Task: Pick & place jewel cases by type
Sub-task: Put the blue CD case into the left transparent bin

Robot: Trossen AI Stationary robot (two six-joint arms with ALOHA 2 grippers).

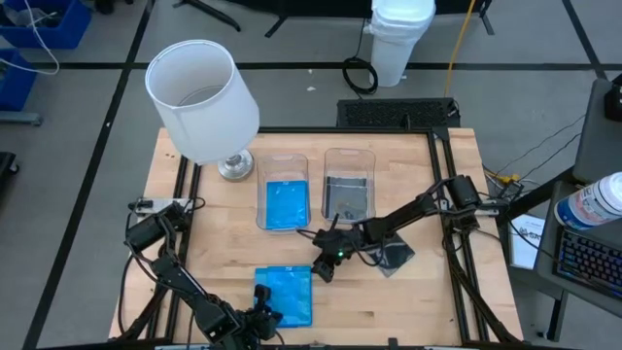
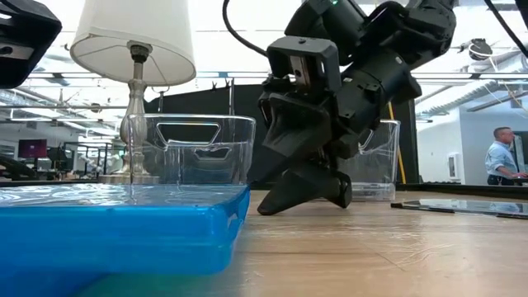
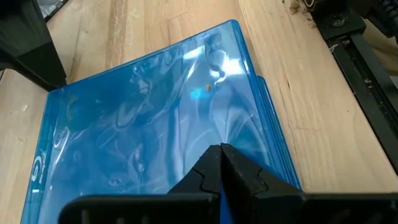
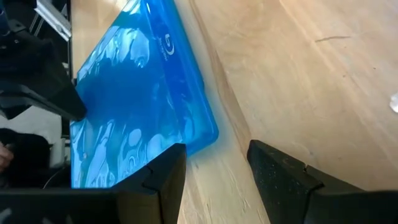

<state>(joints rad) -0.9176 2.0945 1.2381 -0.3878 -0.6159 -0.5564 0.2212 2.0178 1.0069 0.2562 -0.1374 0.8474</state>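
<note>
Wooden tabletop (image 1: 412,161) under a white-shaded lamp (image 1: 202,97), two clear tubs at twelve o'clock: the left tub (image 1: 283,191) holds a blue case, the right tub (image 1: 349,185) a smoky one; a stack of blue jewel cases (image 1: 284,295) lies at six o'clock and a dark grey case (image 1: 394,256) at four o'clock; the right gripper (image 4: 214,168), fingers apart and empty, hangs low just beside the blue stack's edge; the left gripper (image 3: 219,163), fingers pressed together, rests over the stack. Judged best: right fingers straddle only the top case's edge, close squarely, lift level so nothing beneath drags, while the left steadies the pile.
</note>
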